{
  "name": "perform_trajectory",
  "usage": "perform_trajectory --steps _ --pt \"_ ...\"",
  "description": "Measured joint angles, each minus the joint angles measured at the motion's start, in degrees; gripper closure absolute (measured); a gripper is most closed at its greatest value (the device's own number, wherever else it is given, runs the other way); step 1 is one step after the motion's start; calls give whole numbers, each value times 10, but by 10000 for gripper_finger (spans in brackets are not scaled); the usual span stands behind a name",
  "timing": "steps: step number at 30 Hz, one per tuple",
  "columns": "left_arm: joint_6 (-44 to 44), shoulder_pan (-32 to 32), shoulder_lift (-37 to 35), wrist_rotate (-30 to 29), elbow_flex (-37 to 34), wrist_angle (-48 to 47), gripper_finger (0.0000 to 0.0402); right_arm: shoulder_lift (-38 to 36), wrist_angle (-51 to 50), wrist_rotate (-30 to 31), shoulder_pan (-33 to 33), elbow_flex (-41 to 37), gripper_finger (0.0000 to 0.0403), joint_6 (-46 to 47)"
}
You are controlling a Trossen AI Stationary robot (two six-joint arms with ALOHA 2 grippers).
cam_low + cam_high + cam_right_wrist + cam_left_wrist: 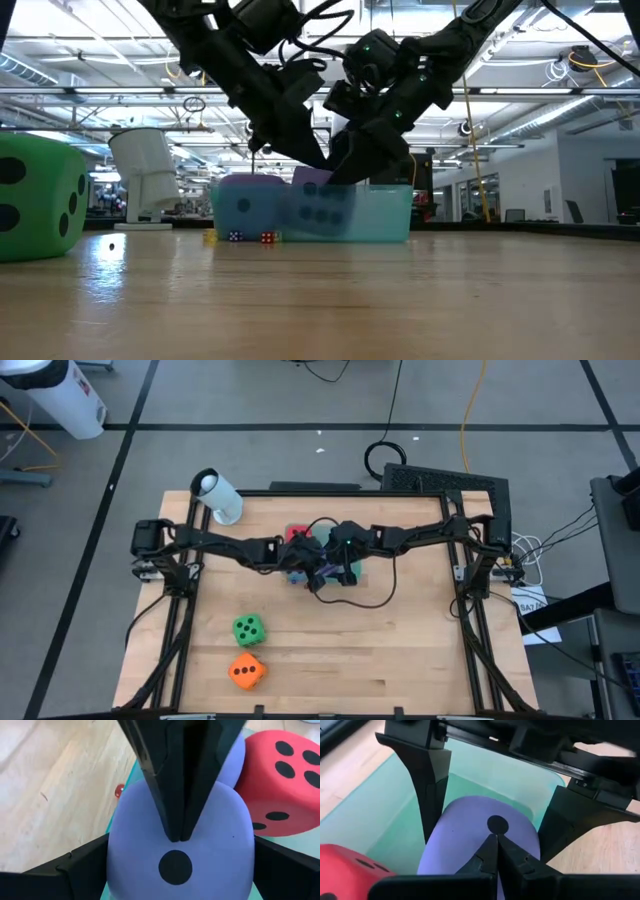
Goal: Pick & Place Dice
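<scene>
A purple-blue die [175,820] sits over the teal tray [380,810] at the table's middle, between the fingers of my right gripper [180,845]. My left gripper [496,840] is shut, its tips lying over that die's upper face beside a single pip [497,825]. The red die [290,775] and the second purple-blue die [235,755] sit in the tray next to it. The green die [249,629] and the orange die [247,671] rest on the wood nearer the table's near edge. My right gripper is open around the purple-blue die, one finger [75,870] on each side, slanting down from the table's right. The die's sides look rounded between the fingers. Its lower part [320,215] is inside the tray; whether it rests on the floor I cannot tell. My left gripper's shut fingertips [492,847] lie on the same die's upper face beside the pip, coming from the table's left. Whether they touch the face I cannot tell.
A white cylinder-shaped device [218,496] stands near the table's far left corner. Tiny dice [268,237] lie on the wood beside the tray. Both arms cross closely above the tray. Bare wood lies to the right of the green and orange dice.
</scene>
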Motion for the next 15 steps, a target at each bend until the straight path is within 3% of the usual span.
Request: perform_trajectory --steps 15 --pt "-6 3 3 15 0 -55 397 -2 20 -1 7 -1 7 -12"
